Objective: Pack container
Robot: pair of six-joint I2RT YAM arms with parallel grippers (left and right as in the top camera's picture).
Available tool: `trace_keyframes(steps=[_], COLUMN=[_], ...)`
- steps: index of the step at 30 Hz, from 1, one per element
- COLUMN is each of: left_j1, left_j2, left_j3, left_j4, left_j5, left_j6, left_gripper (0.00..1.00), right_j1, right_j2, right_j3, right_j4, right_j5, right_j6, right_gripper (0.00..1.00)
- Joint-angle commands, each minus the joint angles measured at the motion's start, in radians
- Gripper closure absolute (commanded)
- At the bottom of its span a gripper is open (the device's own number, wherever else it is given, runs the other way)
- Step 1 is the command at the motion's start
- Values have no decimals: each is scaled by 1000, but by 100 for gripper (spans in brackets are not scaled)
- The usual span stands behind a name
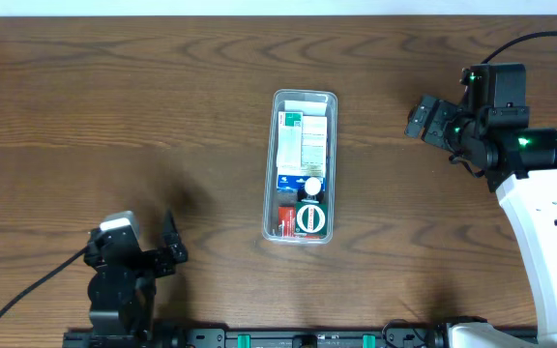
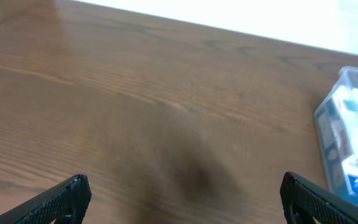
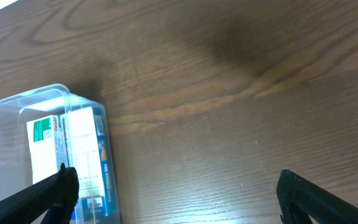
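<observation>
**Q:** Where is the container located?

**A:** The container (image 1: pixel 304 95) is shown near the middle of the table (image 1: pixel 114 116), with its long sides running from the far edge toward the near edge. A white-and-green box (image 1: pixel 303 135) is seen at its far end and a blue box (image 1: pixel 298 181) at mid-length. A round green-and-white item (image 1: pixel 310 217) lies beside a red item (image 1: pixel 284 217) at the near end.

**Q:** How are the two pincers set?

**A:** The left gripper (image 1: pixel 174 240) is seen by the near-left corner, well apart from the container. In the left wrist view its fingers (image 2: pixel 67 196) are spread wide over the wood, and nothing is held between them. The right gripper (image 1: pixel 416 118) is placed toward the right edge, level with the container's far end and apart from it. Its fingers (image 3: pixel 48 193) are likewise parted, and nothing is gripped. In the right wrist view one end of the container is seen at the left.
</observation>
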Motion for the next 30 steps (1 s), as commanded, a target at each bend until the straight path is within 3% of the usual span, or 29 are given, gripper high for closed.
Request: trace_keyframes(steps=[1, 20, 30], left_j1=[6, 6, 5], left_j2=[-56, -93, -92], left_j3=[-45, -215, -219], left_j4=[8, 8, 10], left_j5=[21, 16, 16], left_j6=[11, 26, 26], left_gripper=[2, 2, 2], right_j1=[-4, -4, -4], right_j2=[0, 0, 0], right_j3=[6, 6, 6], right_j4=[-2, -2, -2], right_j5=[6, 6, 6], right_j6=[-10, -11, -10], right_gripper=[1, 1, 1])
